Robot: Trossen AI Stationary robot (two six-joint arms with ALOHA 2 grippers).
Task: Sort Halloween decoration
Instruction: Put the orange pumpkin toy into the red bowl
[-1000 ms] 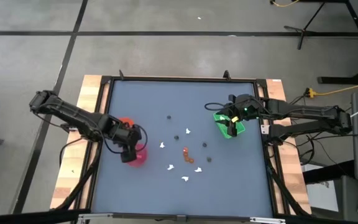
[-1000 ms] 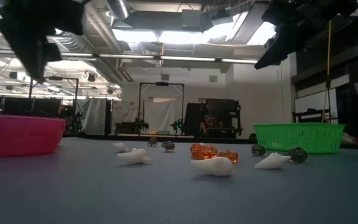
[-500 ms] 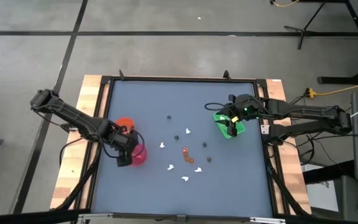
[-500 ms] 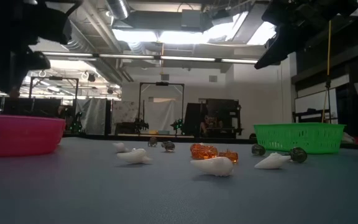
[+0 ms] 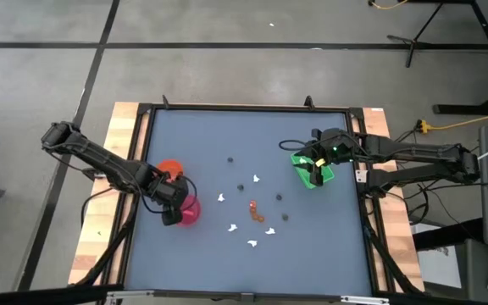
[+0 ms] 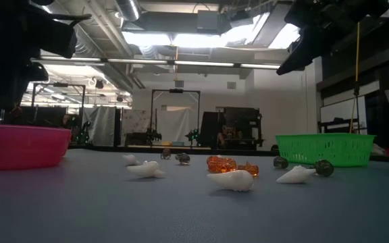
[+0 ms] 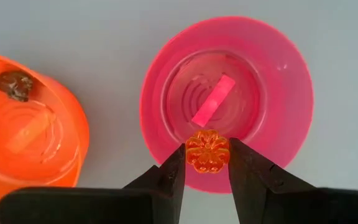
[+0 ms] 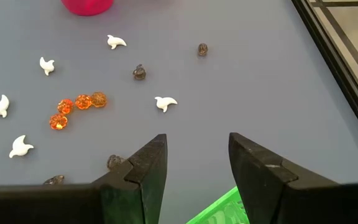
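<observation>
My left gripper [image 7: 207,155] is shut on a small orange pumpkin piece [image 7: 207,150] above the pink bowl [image 7: 229,99], over the bowl's left rim in the high view [image 5: 172,213]. The orange bowl [image 7: 23,137] beside it holds one dark piece [image 7: 14,84]. White [image 5: 252,243], orange [image 5: 254,212] and dark [image 5: 285,216] pieces lie loose on the blue table mid-right. My right gripper [image 8: 197,155] is open and empty, hovering over the green tray [image 5: 322,172]. My left gripper pinches the orange pumpkin piece by two opposite sides [image 7: 191,155] between its two fingertips [image 7: 174,169]. The fingers point down from above. The piece is lifted clear, over the pink bowl's near rim.
The loose pieces show in the right wrist view: white ones [image 8: 165,102], orange ones [image 8: 79,102], dark ones [image 8: 139,72]. The green tray [image 6: 324,148] stands at the right, the pink bowl [image 6: 19,145] at the left. A raised dark frame [image 5: 146,152] edges the table.
My left gripper has shifted a little toward the table's left edge, from over the pink bowl's middle to over its left rim, uncovering more of the orange bowl. My right arm has kept still.
</observation>
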